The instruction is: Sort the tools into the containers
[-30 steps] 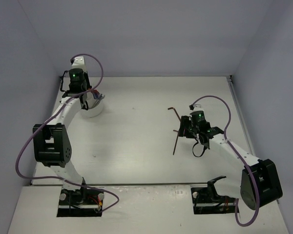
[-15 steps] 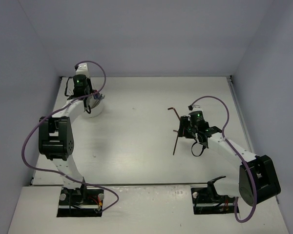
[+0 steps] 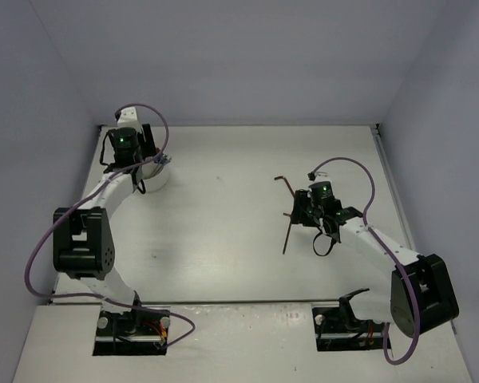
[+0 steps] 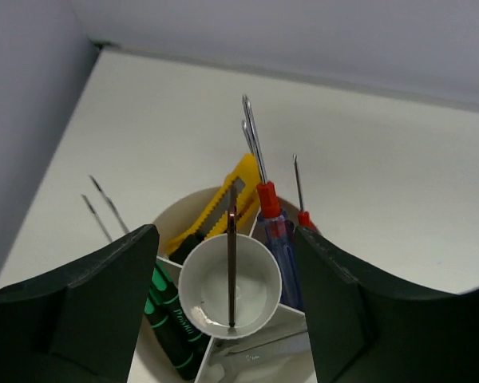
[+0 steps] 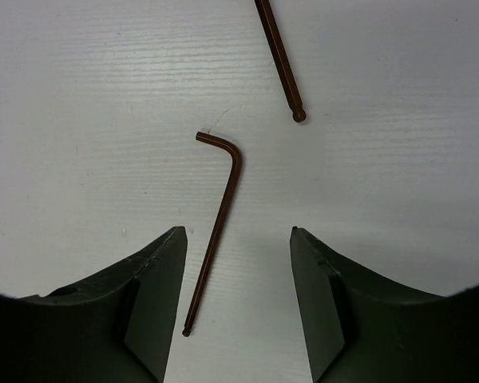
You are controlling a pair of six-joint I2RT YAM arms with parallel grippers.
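- The left tool is hanging spread wide above the white divided cup. Its fingers are flanking the cup at the lower left and lower right of the wrist frame, gripping nothing.
- An upright hex key is standing in the cup's round centre compartment, its lower end resting on the bottom, clear of both fingers.
- In the outer compartments, a yellow knife is leaning at the upper left and a blue-handled screwdriver with a red collar is standing just right of it. A green-black screwdriver is sitting at the lower left, and a silver wrench is lying at the bottom edge.
- In the top view the cup is sitting at the upper left of the worktop.
- The right tool is hovering released over the worktop, right of centre in the top view.
- An L-shaped hex key is lying flat between its parted fingers, apparently touching neither.
- A second hex key is reaching in from the top edge of the right wrist frame. Its ball end is lying near the first key's bend but apart from it.
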